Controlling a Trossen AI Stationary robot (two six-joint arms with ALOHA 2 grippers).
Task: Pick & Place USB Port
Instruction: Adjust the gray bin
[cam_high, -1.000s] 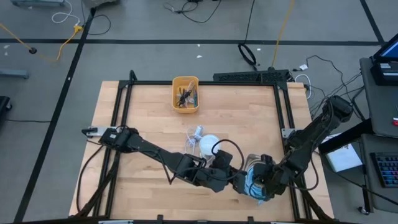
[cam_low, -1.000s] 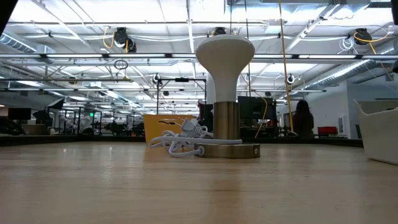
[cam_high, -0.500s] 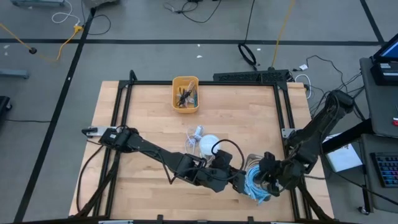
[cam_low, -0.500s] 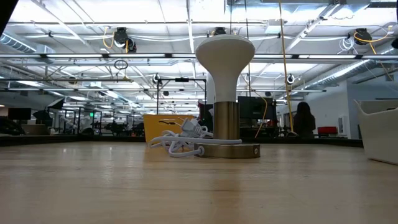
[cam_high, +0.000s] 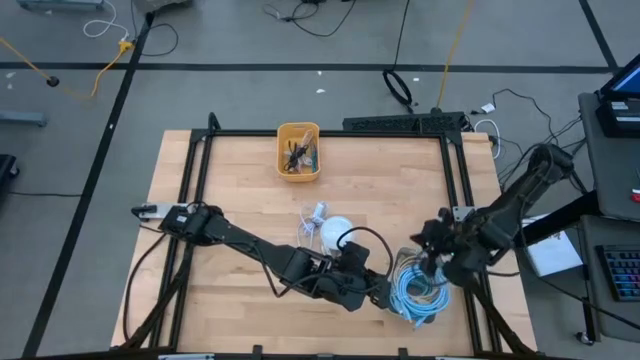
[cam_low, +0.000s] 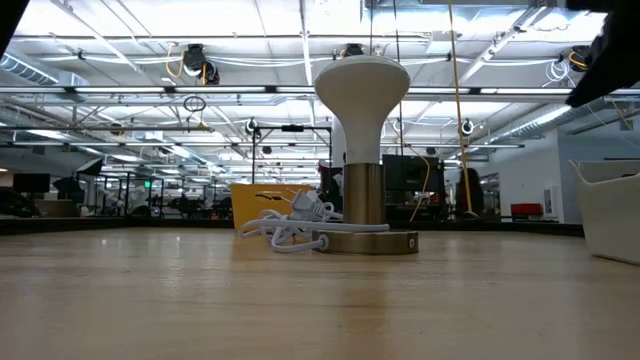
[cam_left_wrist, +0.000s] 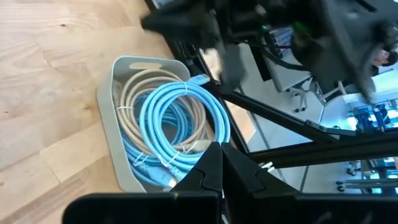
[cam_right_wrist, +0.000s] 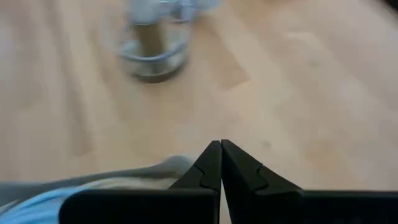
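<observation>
While both grippers sit clenched on nothing, the job looks to be at its search-and-approach stage, with no USB part picked up yet. Left gripper (cam_high: 385, 292) is raised well above the surface, just beside the grey bin (cam_left_wrist: 111, 134) near the surface's front right corner; its wrist view shows the fingers (cam_left_wrist: 208, 171) pressed together, pointing into the bin. Right gripper (cam_high: 425, 250) hovers just beyond the bin, its fingers (cam_right_wrist: 221, 165) also pinched together, looking across bare wood toward the lamp (cam_high: 335, 231).

Inside the bin are a coiled light-blue cable (cam_left_wrist: 186, 121) and a beige cable (cam_left_wrist: 137, 93) under it. A small plug end shows at the blue coil's edge, but I cannot tell whether that is the USB piece the task means. A white cable with a plug (cam_high: 313, 217) lies touching the lamp base, and the yellow bin (cam_high: 298, 150) at the far edge holds small dark items too small to identify.

My judgement: the next move calls for one gripper to spread its fingers, settle on a connector end and close on that, not on a whole loop.

What stands in the way: the two arms crowd the same corner, the bin walls limit the angle of entry, and the tied coils could drag along with any plug lifted
</observation>
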